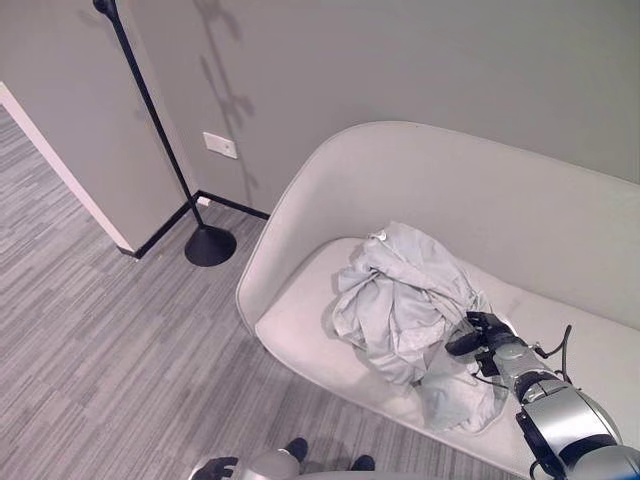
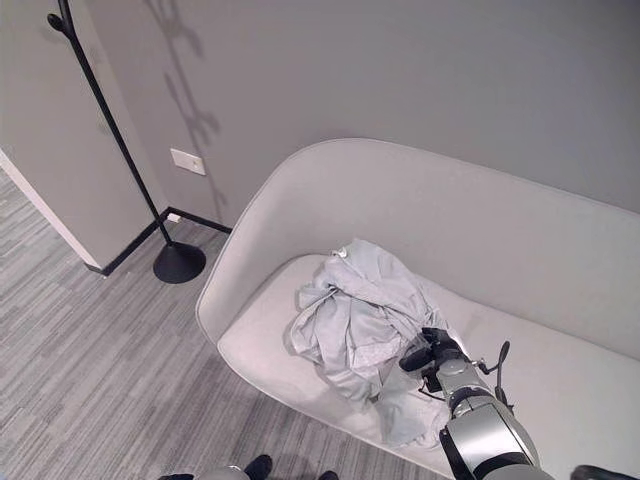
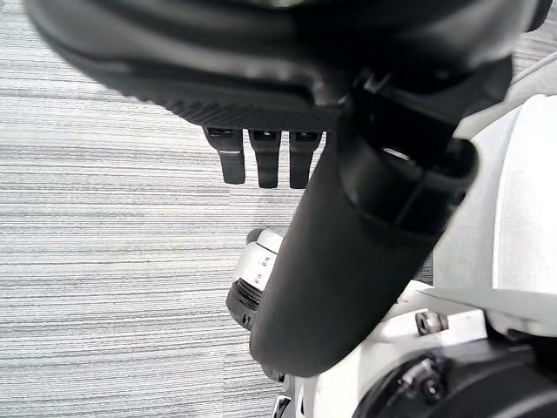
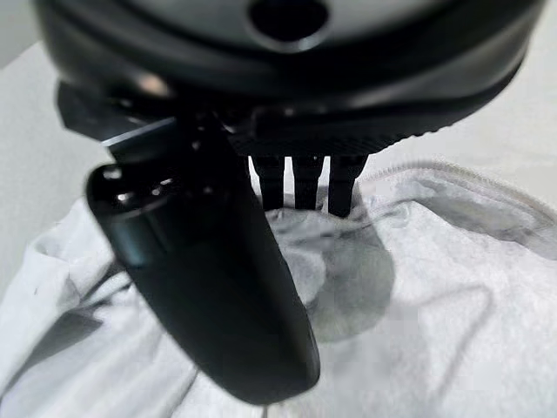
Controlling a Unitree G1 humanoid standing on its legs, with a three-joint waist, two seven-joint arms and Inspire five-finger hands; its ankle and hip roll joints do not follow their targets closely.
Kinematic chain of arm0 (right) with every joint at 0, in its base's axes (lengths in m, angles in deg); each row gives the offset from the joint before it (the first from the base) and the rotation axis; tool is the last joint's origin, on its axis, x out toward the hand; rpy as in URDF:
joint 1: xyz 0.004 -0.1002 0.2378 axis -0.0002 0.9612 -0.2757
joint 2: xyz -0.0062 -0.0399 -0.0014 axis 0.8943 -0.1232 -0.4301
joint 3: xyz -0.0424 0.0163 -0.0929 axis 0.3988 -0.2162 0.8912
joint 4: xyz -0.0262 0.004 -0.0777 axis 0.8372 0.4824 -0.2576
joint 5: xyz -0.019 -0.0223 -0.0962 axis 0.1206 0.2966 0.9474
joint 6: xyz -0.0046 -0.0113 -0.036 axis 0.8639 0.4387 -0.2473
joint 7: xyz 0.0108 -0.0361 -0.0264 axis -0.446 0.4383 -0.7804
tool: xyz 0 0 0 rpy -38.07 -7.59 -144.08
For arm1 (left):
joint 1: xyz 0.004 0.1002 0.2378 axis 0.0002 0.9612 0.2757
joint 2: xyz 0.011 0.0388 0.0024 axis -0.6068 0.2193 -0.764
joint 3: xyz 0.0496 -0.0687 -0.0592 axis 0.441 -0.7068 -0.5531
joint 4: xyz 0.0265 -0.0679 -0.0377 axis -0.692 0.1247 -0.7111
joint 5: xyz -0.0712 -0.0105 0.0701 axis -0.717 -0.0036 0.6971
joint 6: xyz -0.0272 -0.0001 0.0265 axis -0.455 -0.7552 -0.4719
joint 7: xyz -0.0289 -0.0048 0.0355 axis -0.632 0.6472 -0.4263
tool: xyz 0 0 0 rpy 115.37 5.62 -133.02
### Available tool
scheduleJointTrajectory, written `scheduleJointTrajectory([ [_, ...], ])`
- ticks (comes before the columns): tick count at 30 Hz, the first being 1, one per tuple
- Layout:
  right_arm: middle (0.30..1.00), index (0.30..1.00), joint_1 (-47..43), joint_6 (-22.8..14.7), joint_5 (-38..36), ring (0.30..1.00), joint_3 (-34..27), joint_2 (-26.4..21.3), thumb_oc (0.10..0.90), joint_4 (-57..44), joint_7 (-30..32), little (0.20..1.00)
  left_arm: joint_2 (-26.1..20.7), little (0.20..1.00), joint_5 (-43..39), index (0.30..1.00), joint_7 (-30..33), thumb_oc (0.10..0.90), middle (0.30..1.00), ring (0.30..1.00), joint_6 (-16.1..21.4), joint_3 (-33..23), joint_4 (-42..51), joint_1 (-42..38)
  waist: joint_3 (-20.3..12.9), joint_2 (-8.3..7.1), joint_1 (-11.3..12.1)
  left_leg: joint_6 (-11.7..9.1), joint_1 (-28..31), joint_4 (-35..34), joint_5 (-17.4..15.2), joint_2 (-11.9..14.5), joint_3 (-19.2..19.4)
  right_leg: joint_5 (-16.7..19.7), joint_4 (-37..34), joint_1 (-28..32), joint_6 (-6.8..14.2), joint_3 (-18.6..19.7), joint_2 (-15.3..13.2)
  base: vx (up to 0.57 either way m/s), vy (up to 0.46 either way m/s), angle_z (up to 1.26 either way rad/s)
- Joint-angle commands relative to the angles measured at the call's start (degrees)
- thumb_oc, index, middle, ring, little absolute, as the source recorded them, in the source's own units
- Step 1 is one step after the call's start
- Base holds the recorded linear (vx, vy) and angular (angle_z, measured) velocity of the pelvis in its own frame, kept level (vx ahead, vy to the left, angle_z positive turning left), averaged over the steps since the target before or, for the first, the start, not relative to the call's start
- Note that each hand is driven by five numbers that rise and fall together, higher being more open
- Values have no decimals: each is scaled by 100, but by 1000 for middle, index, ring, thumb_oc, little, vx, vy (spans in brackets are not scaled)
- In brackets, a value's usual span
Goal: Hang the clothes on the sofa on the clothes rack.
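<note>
clothes [image 1: 405,300]: pale grey-white crumpled heap on the sofa seat, near the curved end, piled up with one fold trailing to the front edge at about 5 o'clock of the heap
sofa [image 1: 520,215]: light grey, rounded shell back wrapping from 9 o'clock round to 3 o'clock behind the heap; bare seat on both sides of the heap
right hand [image 1: 478,333]: comes in from 4 o'clock, sits at the heap's 4 o'clock edge right against the cloth; in the right wrist view the fingers [image 4: 305,181] point straight down at the cloth, tips at or just above the surface, thumb [image 4: 204,279] stuck out to one side, nothing pinched, still wide open but closing; actual contact I cannot tell
left hand [image 3: 261,157]: in the left wrist view hangs over the carpet, fingers straight, thumb clear, holding nothing
clothes rack [image 1: 160,130]: thin black pole on a round black base [image 1: 210,245], at 10 o'clock from the sofa, standing by the wall corner, well apart from the heap; top of the pole runs out at 11 o'clock, hooks hard to make out
in the way: sofa's curved end and armside wall sit between heap and rack
wall [image 1: 400,60]: plain grey, white socket plate [image 1: 220,145] just beside the pole, dark skirting along the bottom
floor [image 1: 90,340]: grey striped carpet from 7 to 10 o'clock
</note>
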Motion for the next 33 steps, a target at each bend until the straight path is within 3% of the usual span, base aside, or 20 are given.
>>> scheduleJointTrajectory([
  [1,300,300,-354,-117,458,300,362,-8,400,-195,-236,300,-101,900,326,900,-13,800,900,900,170,62,-195,-390,45,40,103,-69,-8,-428,301,112,401,-421,38,483,419,183,-166,0,0,0],
  [6,300,300,-291,-118,500,300,369,125,400,-309,-164,300,-93,900,340,900,13,800,900,900,167,35,-165,-412,39,39,109,-82,23,-428,255,148,413,-470,38,515,394,200,-139,0,0,0],
  [10,300,300,-324,-204,594,300,410,86,400,-1010,3,300,-64,900,339,900,116,800,900,900,175,-66,-206,-345,-6,-6,-40,-65,74,-428,249,178,462,-460,38,531,403,276,-141,0,0,0],
  [16,300,300,-397,-245,298,300,267,40,400,-1192,60,300,-59,900,313,900,150,800,900,900,194,-57,-229,-339,-27,-29,-112,-50,197,-428,200,237,562,-474,38,597,391,402,-109,-1,0,-1],
  [20,300,300,-283,-378,-581,300,-112,58,400,-1505,7,300,-72,900,232,900,140,800,900,900,198,-115,-279,-321,-61,-33,-149,-36,260,-428,169,260,604,-493,38,625,377,482,-88,1,0,-19],
  [21,300,300,-147,-639,-1598,300,-510,109,400,-2295,-6,300,-41,900,149,900,146,800,900,900,206,-211,-349,-273,-74,-35,-189,-30,310,-428,146,284,649,-502,38,651,370,548,-75,-10,-3,-11],
  [26,300,300,368,-1399,-3191,300,-1162,88,400,-4826,-68,300,17,900,-456,900,323,800,900,900,334,-592,-93,-252,-141,-45,-270,-39,408,-428,100,289,681,-481,38,709,367,602,-87,-10,-1,-16],
  [33,300,300,465,-1873,-4665,300,-1399,472,400,-6399,-320,300,-70,900,-882,900,580,800,900,900,466,-530,907,-313,-241,-56,-197,-25,460,-428,74,286,661,-486,38,752,354,560,-97,-5,1,3],
])
